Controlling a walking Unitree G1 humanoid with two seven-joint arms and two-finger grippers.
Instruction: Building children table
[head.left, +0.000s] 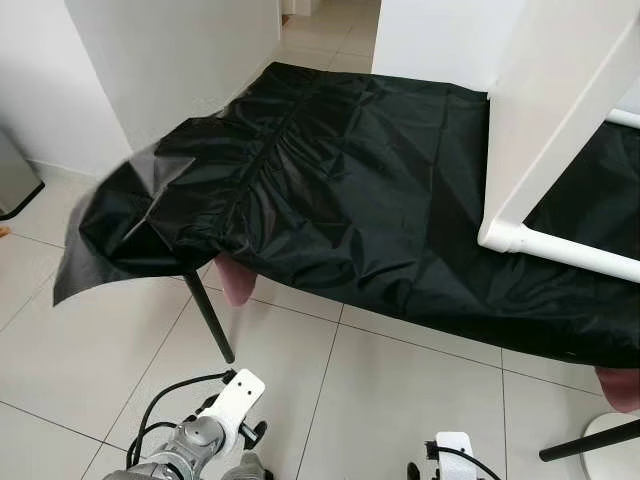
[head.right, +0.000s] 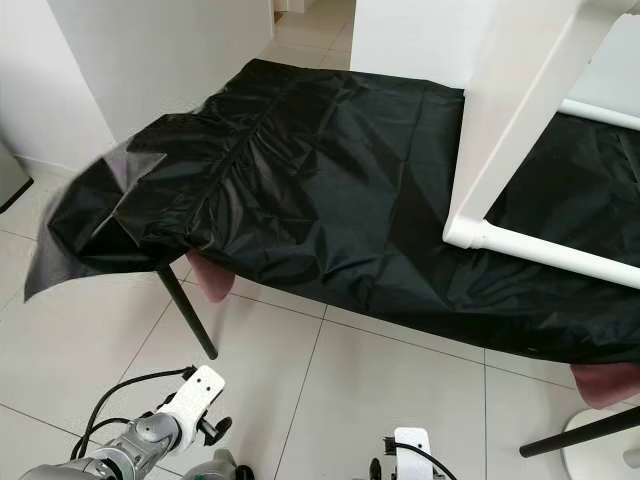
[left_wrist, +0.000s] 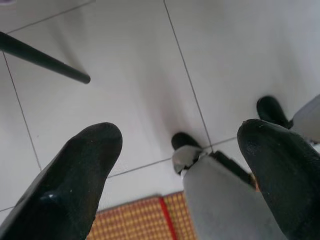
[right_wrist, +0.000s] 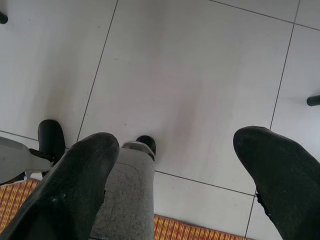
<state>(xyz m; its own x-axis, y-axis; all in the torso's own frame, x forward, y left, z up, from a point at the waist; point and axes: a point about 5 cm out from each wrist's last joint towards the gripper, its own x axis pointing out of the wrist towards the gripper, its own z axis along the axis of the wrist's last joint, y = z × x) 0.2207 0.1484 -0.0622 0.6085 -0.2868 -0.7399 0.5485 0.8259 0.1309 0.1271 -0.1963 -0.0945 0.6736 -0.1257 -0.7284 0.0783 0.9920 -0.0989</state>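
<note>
Left eye view: upturned white table frame (head.left: 545, 130) on crumpled black sheet (head.left: 340, 190).

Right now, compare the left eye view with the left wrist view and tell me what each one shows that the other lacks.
Left eye view alone: a black cover draped over a low table, with a white frame resting on it, white walls behind, and both arms hanging low near the bottom edge.

Left wrist view alone: the left gripper with its fingers spread open and holding nothing, the robot's grey legs and black feet below, and a woven orange mat.

Both: the white tiled floor and a thin black table leg.
</note>
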